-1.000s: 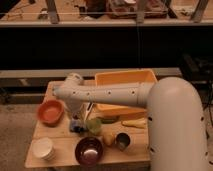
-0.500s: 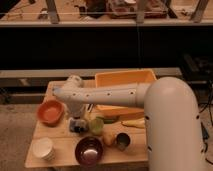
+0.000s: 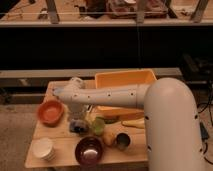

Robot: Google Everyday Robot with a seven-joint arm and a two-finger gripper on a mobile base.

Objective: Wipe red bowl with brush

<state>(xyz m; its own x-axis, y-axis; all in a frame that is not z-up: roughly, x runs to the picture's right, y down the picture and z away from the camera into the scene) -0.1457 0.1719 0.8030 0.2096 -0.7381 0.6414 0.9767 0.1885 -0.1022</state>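
The red bowl [image 3: 50, 112] sits on the left side of the wooden table [image 3: 60, 142], orange-red and shallow. My white arm reaches across from the right, its wrist bent downward just right of the bowl. The gripper [image 3: 76, 119] hangs low over the table beside the bowl's right rim, right above a blue-grey block [image 3: 78, 126]. The brush is hidden; I cannot make it out at the gripper or on the table.
A large orange bin [image 3: 125, 80] stands at the back of the table. A white cup stack [image 3: 43, 148], a dark maroon bowl [image 3: 90, 150], a green object [image 3: 98, 125], a can [image 3: 122, 141] and a yellow item [image 3: 133, 123] crowd the front.
The arm has shifted only slightly; the gripper stays low beside the red bowl. The green object on the table has moved slightly to the right.
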